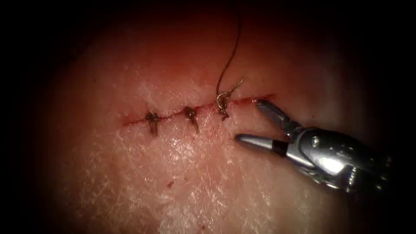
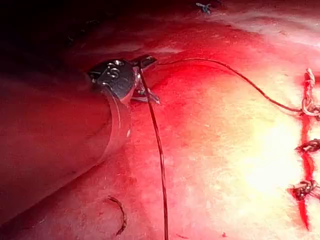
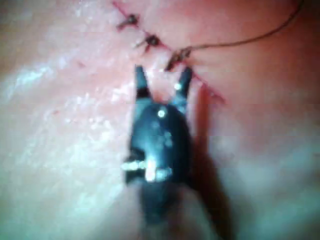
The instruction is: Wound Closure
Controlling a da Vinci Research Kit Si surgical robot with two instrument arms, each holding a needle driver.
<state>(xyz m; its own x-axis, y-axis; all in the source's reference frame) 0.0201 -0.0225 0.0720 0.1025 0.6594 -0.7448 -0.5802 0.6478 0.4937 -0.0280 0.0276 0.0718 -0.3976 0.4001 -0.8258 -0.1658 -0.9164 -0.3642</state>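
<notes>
Right hand (image 1: 249,121): jaws spread wide and empty, poised over the right end of the cut, one jaw touching or just above the cut line, the other below it over bare tissue (image 1: 182,173); the right wrist view shows the same hand (image 3: 162,80) parted, tips just beside the nearest knot.

Left hand (image 2: 145,80): in the left wrist view, thread (image 2: 160,150) runs through or past its tip; whether the jaws are clenched on it, cannot tell.

Cut (image 1: 173,115): thin red horizontal line, edges drawn together, red fluid along it.

Knots, left to right: 1st knot (image 1: 152,118), dark, short trimmed tails; 2nd knot (image 1: 190,113), dark, short tails; 3rd knot (image 1: 222,102), looped, with 1 short free end and 1 long strand rising away toward the upper edge.

Needle: cannot tell where it lies; a small curved dark piece (image 2: 119,215) rests on the tissue in the left wrist view, unidentified.
</notes>
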